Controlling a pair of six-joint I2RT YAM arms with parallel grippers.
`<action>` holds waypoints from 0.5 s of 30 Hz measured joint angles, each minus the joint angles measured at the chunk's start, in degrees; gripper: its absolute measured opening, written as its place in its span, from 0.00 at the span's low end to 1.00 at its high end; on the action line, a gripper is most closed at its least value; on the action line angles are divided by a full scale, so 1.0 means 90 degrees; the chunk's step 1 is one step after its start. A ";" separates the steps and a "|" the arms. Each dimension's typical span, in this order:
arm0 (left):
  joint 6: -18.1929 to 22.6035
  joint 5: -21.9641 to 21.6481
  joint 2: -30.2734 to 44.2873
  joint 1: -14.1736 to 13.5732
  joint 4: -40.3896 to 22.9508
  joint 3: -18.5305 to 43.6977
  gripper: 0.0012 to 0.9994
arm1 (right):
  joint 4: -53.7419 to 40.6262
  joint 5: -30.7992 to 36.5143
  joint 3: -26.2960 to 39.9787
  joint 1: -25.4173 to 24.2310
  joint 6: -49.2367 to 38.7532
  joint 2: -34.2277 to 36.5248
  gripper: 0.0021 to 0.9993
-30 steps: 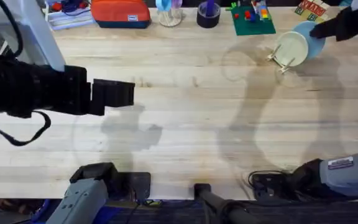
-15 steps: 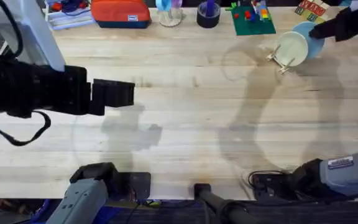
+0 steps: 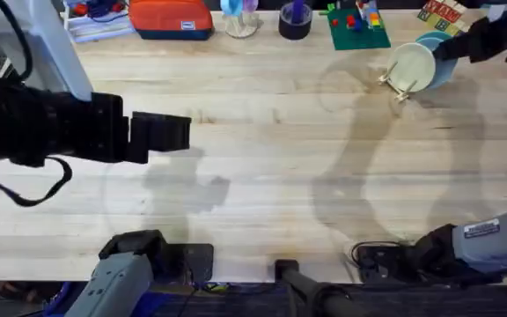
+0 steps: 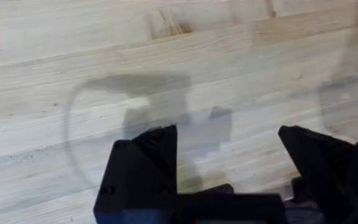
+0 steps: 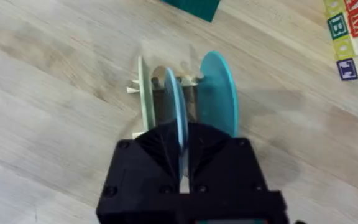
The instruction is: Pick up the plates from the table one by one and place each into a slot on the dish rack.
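Plates stand on edge in the small light-wood pegged dish rack (image 5: 166,93): your right hand (image 5: 182,155) pinches the pale blue plastic plate (image 5: 176,115) by its rim in the middle slot, between the cream plate (image 5: 143,93) and the teal plate (image 5: 218,93), so it drops straight between the pegs. Your left hand (image 4: 229,162) hangs open over the pale plank table (image 4: 179,56), well away from the rack.

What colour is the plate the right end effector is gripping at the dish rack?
Pale blue plate, standing between a cream plate and a teal plate; clearest in the right wrist view.

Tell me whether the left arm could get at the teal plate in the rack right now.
Probably not. The teal plate stands in the dish rack at the table's far right, where the right gripper already holds the pale blue plate beside it; the left gripper hangs open at far left.
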 joint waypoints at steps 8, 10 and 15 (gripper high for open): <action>0.0000 0.0000 0.0002 0.0000 0.0000 0.0000 0.99 | 0.0024 0.0000 0.0000 0.0000 -0.0003 0.0000 0.28; 0.0000 0.0000 0.0002 0.0000 0.0001 0.0000 0.99 | 0.0024 0.0000 0.0000 0.0000 -0.0001 0.0000 0.30; 0.0000 0.0000 0.0002 0.0000 0.0000 0.0000 0.99 | 0.0024 -0.0003 0.0000 0.0000 0.0000 0.0000 0.30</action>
